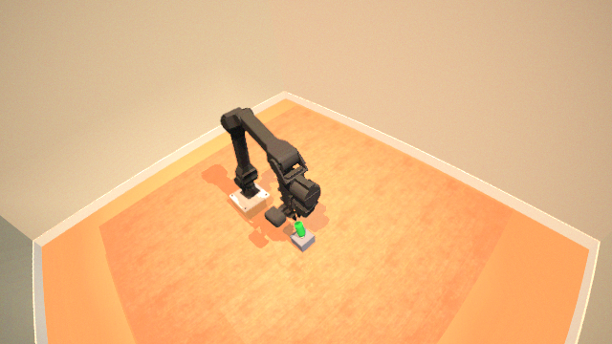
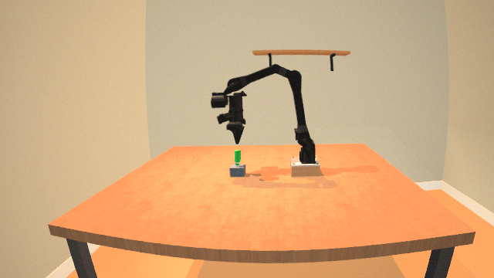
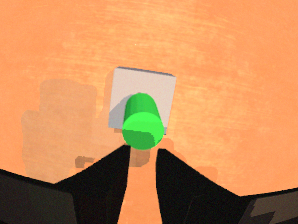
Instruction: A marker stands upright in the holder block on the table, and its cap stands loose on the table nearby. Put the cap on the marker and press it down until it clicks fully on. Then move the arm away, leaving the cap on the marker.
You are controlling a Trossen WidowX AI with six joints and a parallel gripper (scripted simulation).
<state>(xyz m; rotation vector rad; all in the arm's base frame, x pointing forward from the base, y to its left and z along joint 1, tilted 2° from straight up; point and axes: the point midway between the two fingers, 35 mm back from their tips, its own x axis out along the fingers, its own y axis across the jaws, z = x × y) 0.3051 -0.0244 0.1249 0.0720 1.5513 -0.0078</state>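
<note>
While nearly closed and empty, one end effector (image 2: 236, 141) above one green cap (image 2: 237, 155), one holder block (image 2: 238, 171).

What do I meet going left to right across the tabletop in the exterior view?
Grey holder block carrying the green capped marker, with the black closed gripper hanging above it, apart → white arm base plate → the wooden table's right edge.

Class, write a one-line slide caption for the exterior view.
Shut end effector hangs above the green cap seated on the holder block.
</note>
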